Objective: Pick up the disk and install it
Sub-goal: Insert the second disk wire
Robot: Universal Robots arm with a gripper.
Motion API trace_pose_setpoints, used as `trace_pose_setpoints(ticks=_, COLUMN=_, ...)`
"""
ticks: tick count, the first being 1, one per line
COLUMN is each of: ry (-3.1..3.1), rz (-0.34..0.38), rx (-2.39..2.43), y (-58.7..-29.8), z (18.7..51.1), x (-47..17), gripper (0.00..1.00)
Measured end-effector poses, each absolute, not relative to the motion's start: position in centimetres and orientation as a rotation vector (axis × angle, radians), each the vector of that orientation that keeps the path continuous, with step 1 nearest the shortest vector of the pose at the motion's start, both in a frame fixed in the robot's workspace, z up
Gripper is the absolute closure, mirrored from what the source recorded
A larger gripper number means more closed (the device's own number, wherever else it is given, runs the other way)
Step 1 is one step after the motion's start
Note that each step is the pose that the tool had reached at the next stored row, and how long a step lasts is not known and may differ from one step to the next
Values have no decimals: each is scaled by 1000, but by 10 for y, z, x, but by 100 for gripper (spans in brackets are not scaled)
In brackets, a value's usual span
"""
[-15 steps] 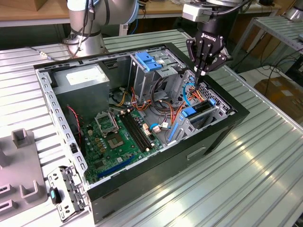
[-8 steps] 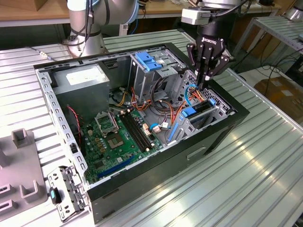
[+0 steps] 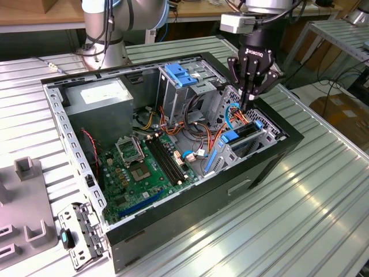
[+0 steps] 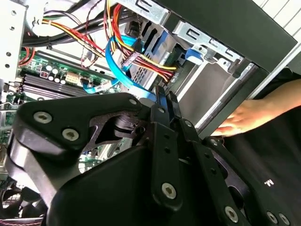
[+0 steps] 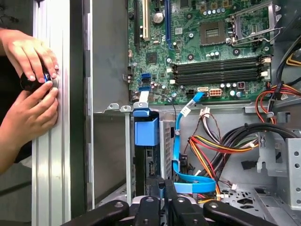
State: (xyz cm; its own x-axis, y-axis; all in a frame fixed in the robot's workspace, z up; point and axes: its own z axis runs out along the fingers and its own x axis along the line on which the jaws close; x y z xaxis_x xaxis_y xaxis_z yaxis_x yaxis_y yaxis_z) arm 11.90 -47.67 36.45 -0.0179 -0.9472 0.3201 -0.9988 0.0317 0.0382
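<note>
Disk [image 3: 245, 137] sits in its bay, cables [image 3: 230, 115] crowding the claw [image 3: 249, 99] above, clenched on one of them.

Inside an open computer case [image 5: 110, 61], a green motherboard [image 5: 207, 47] lies beside the drive cage [image 5: 146, 155] — a blue latch [image 5: 146, 131] tops it, a blue ribbon cable [image 5: 181, 146] curls nearby. At the case's edge, a person's two hands [image 5: 28, 84] grip a small dark object.
</note>
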Motion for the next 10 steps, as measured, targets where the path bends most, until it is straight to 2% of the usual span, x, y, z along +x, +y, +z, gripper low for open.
trace_pose_setpoints(ticks=10, ry=-2046, rz=292, rx=2047, y=-491, z=355, x=109, gripper=84)
